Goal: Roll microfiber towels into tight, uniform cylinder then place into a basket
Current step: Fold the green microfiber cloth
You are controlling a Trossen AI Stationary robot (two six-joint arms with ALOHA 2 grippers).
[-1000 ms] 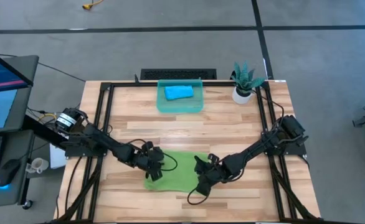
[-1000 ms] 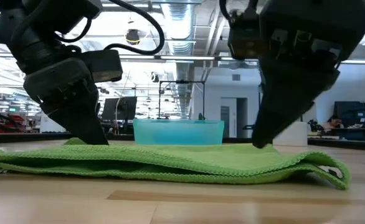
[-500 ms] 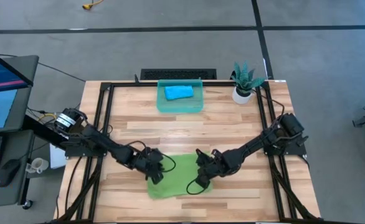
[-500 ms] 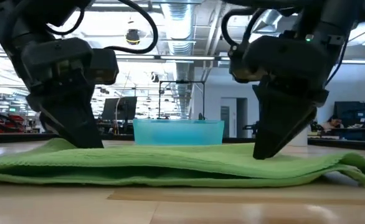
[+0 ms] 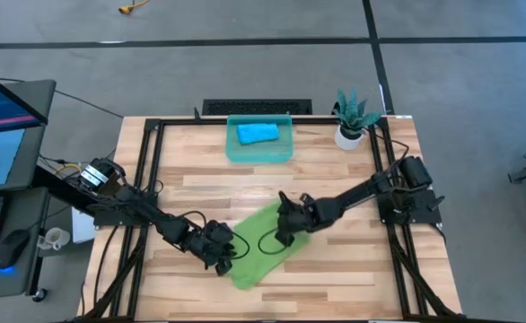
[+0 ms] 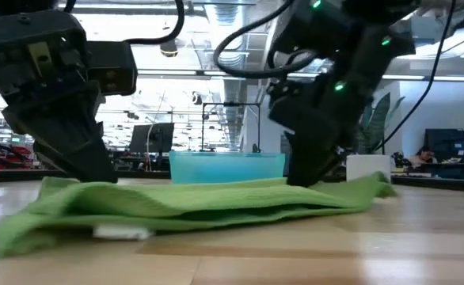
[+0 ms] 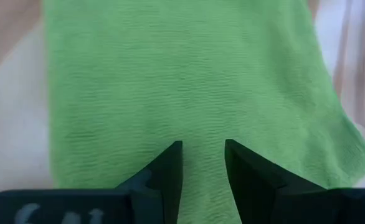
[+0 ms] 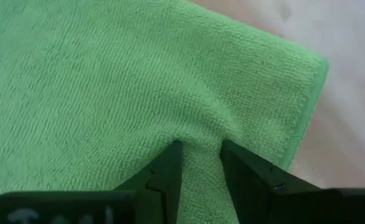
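Observation:
The lime-green towel [image 5: 261, 247] lies folded on the table's near middle, slanting from near left to far right. My left gripper [image 5: 220, 255] is part open over it at its near-left end. My right gripper [image 5: 285, 230] is part open on it at its far-right end. In the low view the towel [image 6: 208, 207] rests flat in several layers, with a white tag [image 6: 121, 232] at its near edge. The teal basket [image 5: 232, 151] stands at the far middle with the sky-blue towel [image 5: 257, 134] rolled inside it. My left gripper's two fingers stand apart at the green towel's top surface [image 7: 203, 134], near the near-left end. The fingers slant down from the table's left. The towel lies on the table there. My right gripper's two fingers stand apart on the cloth, close to the towel's far-right corner [image 8: 313, 65]. Creases run toward the fingers. The fingers slant down from the table's right, and the towel rests on the table.
A white pot with a green plant [image 5: 351, 118] stands at the far right corner. Black frame rails [image 5: 152, 170] run along the table's left and right sides. Bare wood [image 5: 272, 184] lies between towel and basket.
My right gripper has gone toward the far edge and a little left, my left gripper toward the near edge. Both stay part open at the green towel, which has turned about on the table from lying left to right into a slant.

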